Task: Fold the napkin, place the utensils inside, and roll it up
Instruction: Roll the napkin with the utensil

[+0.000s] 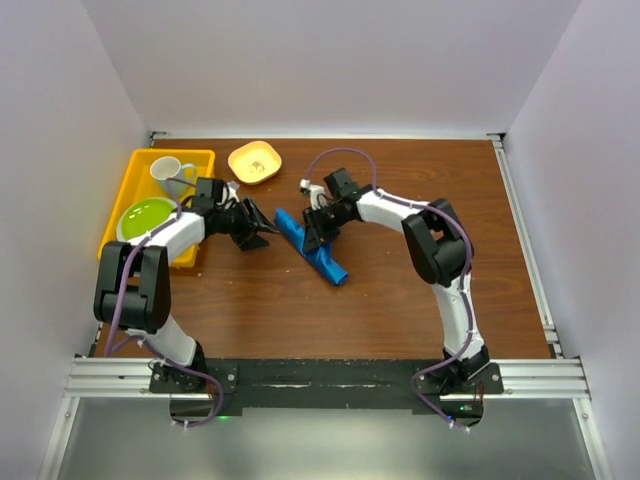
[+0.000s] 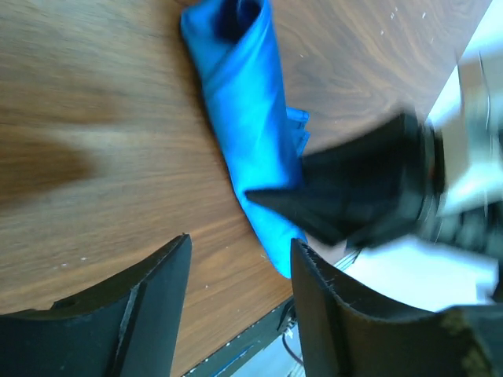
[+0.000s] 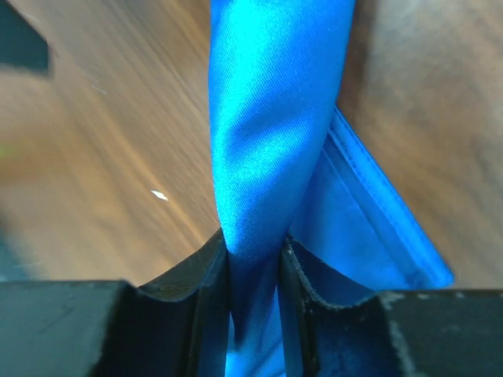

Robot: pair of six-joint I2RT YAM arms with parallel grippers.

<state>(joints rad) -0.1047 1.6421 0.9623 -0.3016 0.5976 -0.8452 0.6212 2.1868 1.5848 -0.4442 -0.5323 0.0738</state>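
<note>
The royal-blue napkin (image 1: 312, 249) lies rolled into a narrow bundle, slanting across the middle of the wooden table (image 1: 400, 300). It shows as a rolled tube in the left wrist view (image 2: 250, 133). My right gripper (image 1: 313, 232) is shut on the roll near its middle, and the right wrist view shows the cloth (image 3: 271, 141) pinched between both fingers (image 3: 206, 290). My left gripper (image 1: 262, 232) is open and empty, a little left of the roll. The utensil is hidden.
A yellow bin (image 1: 125, 205) at the back left holds a green bowl (image 1: 145, 218) and a white mug (image 1: 172, 176). A small pale-yellow dish (image 1: 254, 162) sits behind the grippers. A black rail (image 1: 320, 375) runs along the near table edge.
</note>
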